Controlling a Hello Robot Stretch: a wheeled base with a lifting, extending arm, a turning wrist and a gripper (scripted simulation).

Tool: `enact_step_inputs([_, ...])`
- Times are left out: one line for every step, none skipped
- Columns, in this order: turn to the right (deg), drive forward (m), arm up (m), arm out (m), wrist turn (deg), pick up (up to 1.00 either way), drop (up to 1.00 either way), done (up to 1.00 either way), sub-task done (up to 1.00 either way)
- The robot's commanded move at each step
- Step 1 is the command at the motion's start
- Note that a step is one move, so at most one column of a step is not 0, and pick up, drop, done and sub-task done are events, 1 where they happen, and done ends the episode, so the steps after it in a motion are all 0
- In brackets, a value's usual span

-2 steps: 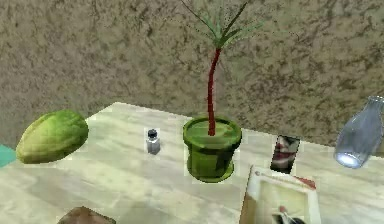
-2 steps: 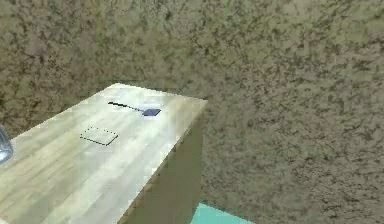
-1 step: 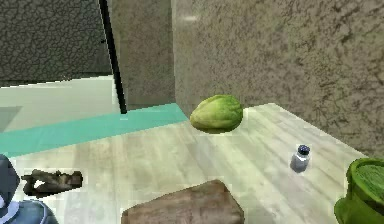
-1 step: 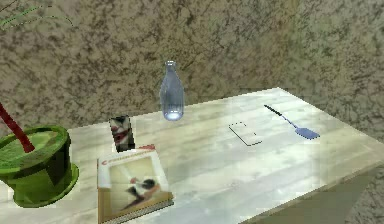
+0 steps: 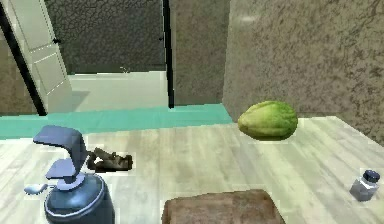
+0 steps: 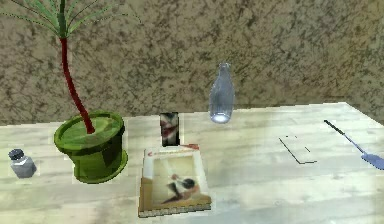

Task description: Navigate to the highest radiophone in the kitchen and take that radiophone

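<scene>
**Jaws unreadable; dark slab upright on the counter**

Jaw state: I cannot tell from these frames.

Working across the forward view, I count one white door [image 5: 40, 50] in the room beyond. On the wooden counter [image 5: 200, 160] I count one blue-grey spray bottle [image 5: 75, 190] with its base cut by the bottom edge, and one small brown lump [image 5: 110, 158] too vague to name. Next come one dark brown block [image 5: 225, 207], also cut off below, one green melon [image 5: 268, 120] and one shaker [image 5: 366, 184] near the right edge.

The arm side view gives me one shaker [image 6: 17, 162] at its left. Beside it stands one potted plant [image 6: 92, 145], its leaves clipped by the top edge. One book [image 6: 173, 182] lies flat, and just behind its far edge stands one dark slab [image 6: 170, 129] with a reddish face. That slab, between the pot and one glass bottle [image 6: 221, 93], may be the radiophone, though I can't confirm it. Further right lie one faint pale square [image 6: 297, 148] and one long utensil [image 6: 352, 143] running to the right edge.
</scene>
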Motion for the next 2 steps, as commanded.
enact_step_inputs([0.0,0.00,0.50,0.00,0.0,0.00,0.00,0.00,0.00])
enact_step_inputs([0.0,0.00,0.38,0.00,0.0,0.00,0.00,0.00,0.00])
